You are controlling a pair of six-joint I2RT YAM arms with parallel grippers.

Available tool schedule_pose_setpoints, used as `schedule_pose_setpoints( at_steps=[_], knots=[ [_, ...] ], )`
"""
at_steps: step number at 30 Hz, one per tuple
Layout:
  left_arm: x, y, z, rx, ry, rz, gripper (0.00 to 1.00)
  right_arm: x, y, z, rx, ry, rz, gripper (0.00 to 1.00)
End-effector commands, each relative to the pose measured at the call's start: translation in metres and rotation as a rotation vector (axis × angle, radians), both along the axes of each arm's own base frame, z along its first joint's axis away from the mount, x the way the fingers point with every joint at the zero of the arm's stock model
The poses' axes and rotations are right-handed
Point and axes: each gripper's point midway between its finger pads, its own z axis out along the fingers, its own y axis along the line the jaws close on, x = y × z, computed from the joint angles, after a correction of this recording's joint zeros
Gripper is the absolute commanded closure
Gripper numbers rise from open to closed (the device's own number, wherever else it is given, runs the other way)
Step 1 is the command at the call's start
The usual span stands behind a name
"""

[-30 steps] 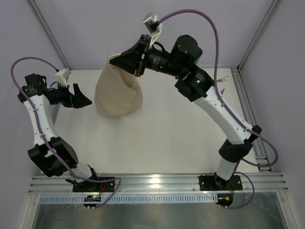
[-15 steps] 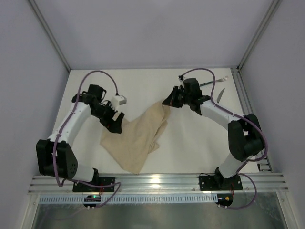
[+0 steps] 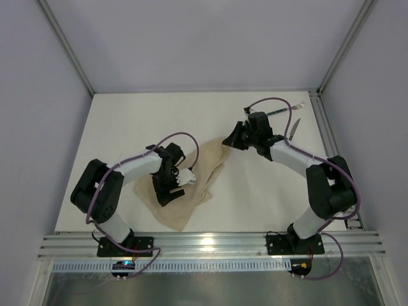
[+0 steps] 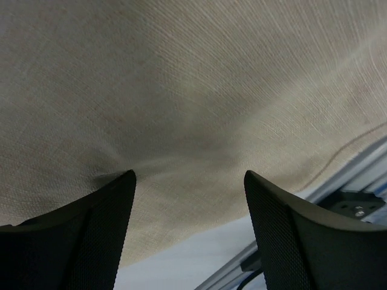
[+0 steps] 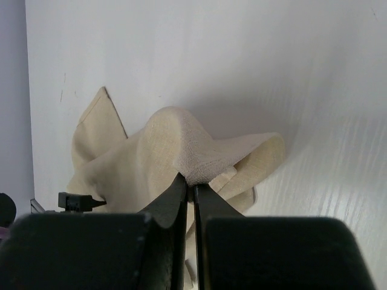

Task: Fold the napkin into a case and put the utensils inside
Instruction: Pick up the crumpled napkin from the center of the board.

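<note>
while the right gripper (image 5: pixel 188 183) nips a raised fold of the napkin (image 5: pixel 151 158), left gripper (image 4: pixel 188 177) at its 8 o'clock, jaws wide over the fabric, utensils (image 3: pixel 294 127) at 2 o'clock on the table (image 3: pixel 127 115)

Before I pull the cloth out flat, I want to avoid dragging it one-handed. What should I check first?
1. Right gripper clamped on the napkin: ok, jaws shut on a raised fold.
2. Left gripper gripping the napkin: not ok, jaws open with the cloth under them.
3. Left fingers touching the cloth: cannot tell.
4. Napkin lying flat: not ok, it is bunched and folded over itself.
5. Utensils clear of the cloth: ok, they lie apart from it at the far right of the table.
</note>
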Motion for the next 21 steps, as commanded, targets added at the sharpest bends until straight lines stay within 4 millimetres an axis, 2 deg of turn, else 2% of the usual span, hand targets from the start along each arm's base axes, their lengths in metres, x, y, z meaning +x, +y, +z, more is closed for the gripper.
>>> schedule_pose_setpoints(
  at_steps=[1, 3, 4, 5, 6, 8, 9, 12, 13, 14, 15, 19, 20, 21],
  knots=[
    [0.045, 0.004, -0.019, 0.084, -0.139, 0.028, 0.26, 0.005, -0.004, 0.022, 0.007, -0.09, -0.011, 0.96],
    [0.071, -0.001, -0.02, 0.07, -0.198, 0.068, 0.32, 0.001, -0.006, 0.016, 0.001, -0.076, -0.013, 0.96],
    [0.085, 0.007, -0.02, 0.109, -0.243, 0.094, 0.37, 0.0, -0.006, 0.014, 0.004, -0.073, -0.015, 0.96],
    [0.095, 0.01, -0.024, 0.125, -0.254, 0.128, 0.38, -0.003, -0.007, 0.01, 0.005, -0.063, -0.016, 0.96],
    [0.126, 0.015, -0.017, 0.12, -0.329, 0.196, 0.38, -0.003, -0.006, 0.009, 0.017, -0.06, -0.016, 0.96],
    [0.155, 0.024, -0.017, 0.123, -0.365, 0.299, 0.37, -0.007, -0.003, 0.005, 0.031, -0.045, -0.01, 0.96],
    [0.186, 0.035, -0.002, 0.102, -0.422, 0.379, 0.35, -0.007, 0.0, 0.005, 0.046, -0.046, -0.004, 0.96],
    [0.219, 0.046, 0.021, 0.015, -0.484, 0.469, 0.28, -0.014, 0.011, -0.001, 0.054, -0.021, 0.036, 0.96],
    [0.222, 0.042, 0.031, -0.031, -0.493, 0.454, 0.26, -0.016, 0.013, -0.003, 0.049, -0.017, 0.043, 0.96],
    [0.215, 0.034, 0.038, -0.092, -0.469, 0.422, 0.24, -0.019, 0.016, -0.006, 0.049, -0.01, 0.057, 0.96],
    [0.211, 0.028, 0.061, -0.153, -0.502, 0.383, 0.2, -0.02, 0.017, -0.005, 0.053, -0.012, 0.062, 0.96],
    [0.156, 0.009, 0.085, -0.297, -0.391, 0.304, 0.17, -0.021, 0.022, -0.003, 0.062, -0.02, 0.08, 0.96],
    [0.134, 0.009, 0.081, -0.293, -0.316, 0.29, 0.17, -0.022, 0.023, -0.001, 0.063, -0.025, 0.084, 0.96],
    [0.121, 0.01, 0.076, -0.282, -0.278, 0.278, 0.19, -0.021, 0.023, 0.0, 0.062, -0.028, 0.085, 0.96]
  ],
)
